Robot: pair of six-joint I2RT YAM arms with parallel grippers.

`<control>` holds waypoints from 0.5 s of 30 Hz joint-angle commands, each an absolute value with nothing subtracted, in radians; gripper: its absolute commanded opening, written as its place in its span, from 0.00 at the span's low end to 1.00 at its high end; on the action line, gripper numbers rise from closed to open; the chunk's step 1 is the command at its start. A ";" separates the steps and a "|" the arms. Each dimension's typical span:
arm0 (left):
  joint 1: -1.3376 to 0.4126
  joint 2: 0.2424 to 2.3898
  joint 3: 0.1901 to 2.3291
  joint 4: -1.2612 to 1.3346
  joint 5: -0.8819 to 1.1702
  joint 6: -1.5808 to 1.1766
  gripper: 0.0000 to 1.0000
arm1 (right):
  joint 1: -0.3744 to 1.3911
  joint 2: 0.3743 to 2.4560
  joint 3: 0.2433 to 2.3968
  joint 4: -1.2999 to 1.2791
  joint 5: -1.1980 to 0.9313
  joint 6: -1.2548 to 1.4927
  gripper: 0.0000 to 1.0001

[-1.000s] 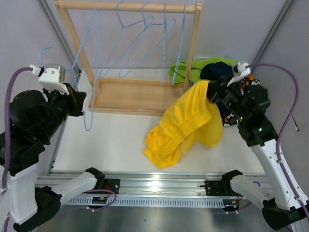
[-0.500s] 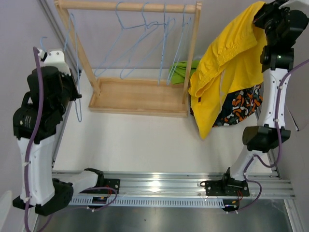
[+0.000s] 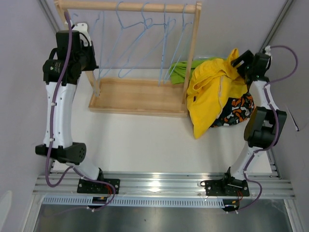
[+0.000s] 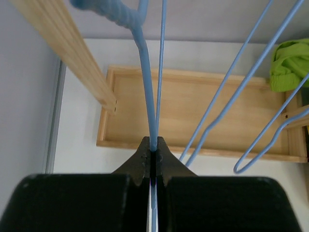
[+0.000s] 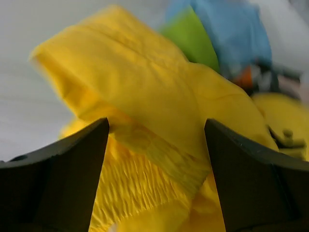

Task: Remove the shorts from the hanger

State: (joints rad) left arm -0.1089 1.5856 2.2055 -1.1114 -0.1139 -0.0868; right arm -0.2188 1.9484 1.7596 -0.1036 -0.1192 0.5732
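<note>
The yellow shorts (image 3: pixel 212 92) lie crumpled on the pile of shorts right of the rack, over the orange-black-white patterned pair (image 3: pixel 237 106). My right gripper (image 3: pixel 240 59) hovers just above them, open, its fingers apart with only yellow fabric (image 5: pixel 145 96) below; it grips nothing. Lime green shorts (image 5: pixel 190 36) and light blue shorts (image 5: pixel 234 34) show behind. My left gripper (image 4: pixel 153 141) is shut on the wire of a bare blue hanger (image 4: pixel 145 58), held high at the rack's left end (image 3: pixel 83 38).
The wooden rack has a top rail (image 3: pixel 130 6) with several bare blue hangers (image 3: pixel 145 43) and a wooden tray base (image 3: pixel 135 96). Its left post (image 4: pixel 72 58) passes close to my left gripper. Lime green shorts (image 3: pixel 181 70) poke out behind the right post.
The right arm swung the yellow shorts over to the pile, then opened and let them drop there. The left arm moved the bare hanger over to the rack's left end.
</note>
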 commanded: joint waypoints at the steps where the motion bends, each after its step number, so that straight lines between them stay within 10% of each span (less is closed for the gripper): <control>1: -0.103 1.659 2.356 -1.051 -0.051 -0.058 0.00 | -0.198 1.746 1.510 0.052 -0.152 0.666 0.87; 15: -0.103 1.873 2.548 -0.868 0.021 -0.120 0.00 | -0.068 1.303 0.950 0.205 -0.189 0.598 0.86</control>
